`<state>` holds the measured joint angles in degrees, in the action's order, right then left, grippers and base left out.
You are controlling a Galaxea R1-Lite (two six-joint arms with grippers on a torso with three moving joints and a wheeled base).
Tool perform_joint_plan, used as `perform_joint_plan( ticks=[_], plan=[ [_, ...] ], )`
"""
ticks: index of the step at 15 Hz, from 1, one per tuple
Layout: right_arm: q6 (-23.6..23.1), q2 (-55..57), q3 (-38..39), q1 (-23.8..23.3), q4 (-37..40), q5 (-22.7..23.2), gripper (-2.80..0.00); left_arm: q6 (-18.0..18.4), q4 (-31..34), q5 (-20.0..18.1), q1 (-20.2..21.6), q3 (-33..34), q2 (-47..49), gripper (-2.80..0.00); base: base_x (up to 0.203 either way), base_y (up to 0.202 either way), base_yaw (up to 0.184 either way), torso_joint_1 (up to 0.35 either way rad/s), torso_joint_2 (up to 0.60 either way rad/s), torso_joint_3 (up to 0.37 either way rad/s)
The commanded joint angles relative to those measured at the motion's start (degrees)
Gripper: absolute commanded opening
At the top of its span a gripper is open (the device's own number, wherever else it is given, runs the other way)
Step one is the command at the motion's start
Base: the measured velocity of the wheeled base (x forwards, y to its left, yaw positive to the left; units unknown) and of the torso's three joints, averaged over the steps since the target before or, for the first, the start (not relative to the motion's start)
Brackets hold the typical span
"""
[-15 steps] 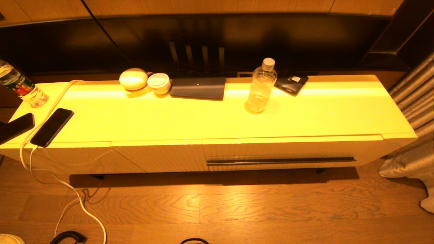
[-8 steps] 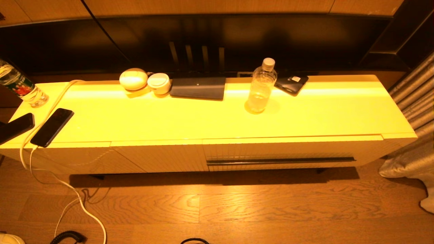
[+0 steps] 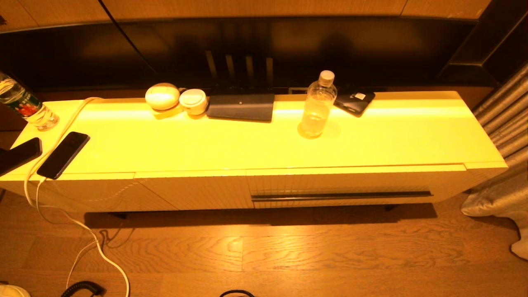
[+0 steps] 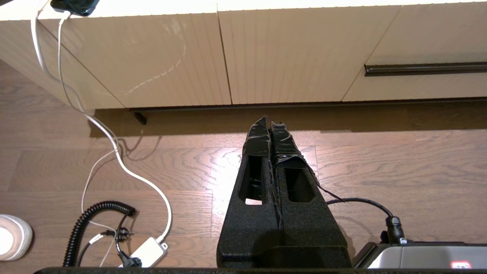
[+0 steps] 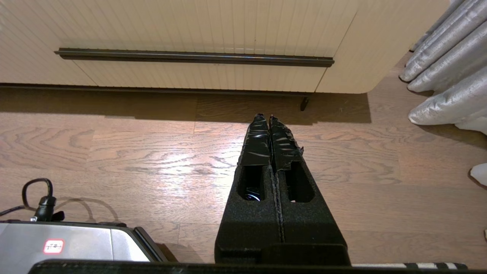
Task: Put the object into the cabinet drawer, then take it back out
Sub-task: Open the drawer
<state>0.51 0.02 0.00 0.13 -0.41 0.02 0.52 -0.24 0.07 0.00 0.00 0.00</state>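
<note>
A small clear water bottle (image 3: 317, 105) with a white cap stands upright on the cabinet top (image 3: 255, 144), right of centre near the back. The cabinet drawer (image 3: 342, 187) is closed; its dark handle strip (image 3: 341, 196) runs across the ribbed front, also seen as the handle strip (image 5: 194, 57) in the right wrist view. Neither arm shows in the head view. My left gripper (image 4: 269, 123) hangs shut and empty over the floor before the left front panels. My right gripper (image 5: 265, 118) is shut and empty too, low over the floor in front of the drawer.
On the cabinet top lie two phones (image 3: 62, 154), a labelled bottle (image 3: 24, 105) at far left, two round white items (image 3: 163, 96), a dark flat pad (image 3: 241, 107) and a dark wallet (image 3: 354, 101). White cables (image 3: 82, 235) trail on the wooden floor. Curtains (image 3: 503, 123) hang at right.
</note>
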Motion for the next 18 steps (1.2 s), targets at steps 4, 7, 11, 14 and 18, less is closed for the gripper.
perform_joint_plan(
  ticks=[4, 7, 11, 14, 18],
  plan=[
    [-0.1, -0.1, -4.4, 0.0, 1.2, -0.5, -2.8, 0.0, 0.0, 0.0, 0.0, 0.1, 0.0, -2.8, 0.0, 0.0, 0.0, 0.0, 0.0, 0.0],
    [-0.2, 5.0, -15.8, 0.1, 7.4, 0.0, -2.8, 0.0, 0.0, 0.0, 0.0, 0.1, 0.0, -2.8, 0.0, 0.0, 0.0, 0.0, 0.0, 0.0],
    [-1.4, 19.1, -29.4, 1.1, 10.9, 0.1, -2.8, 0.0, 0.0, 0.0, 0.0, 0.1, 0.0, -2.8, 0.0, 0.0, 0.0, 0.0, 0.0, 0.0],
    [-12.4, 27.1, -32.0, 3.8, 11.1, 3.1, -2.8, 0.0, 0.0, 0.0, 0.0, 0.1, 0.0, -2.8, 0.0, 0.0, 0.0, 0.0, 0.0, 0.0],
    [-20.1, 38.6, -36.4, 8.1, 11.3, 4.6, -2.8, 0.0, 0.0, -0.1, 0.0, 0.2, 0.0, -2.8, 0.0, 0.0, 0.0, 0.0, 0.0, 0.0]
  ],
)
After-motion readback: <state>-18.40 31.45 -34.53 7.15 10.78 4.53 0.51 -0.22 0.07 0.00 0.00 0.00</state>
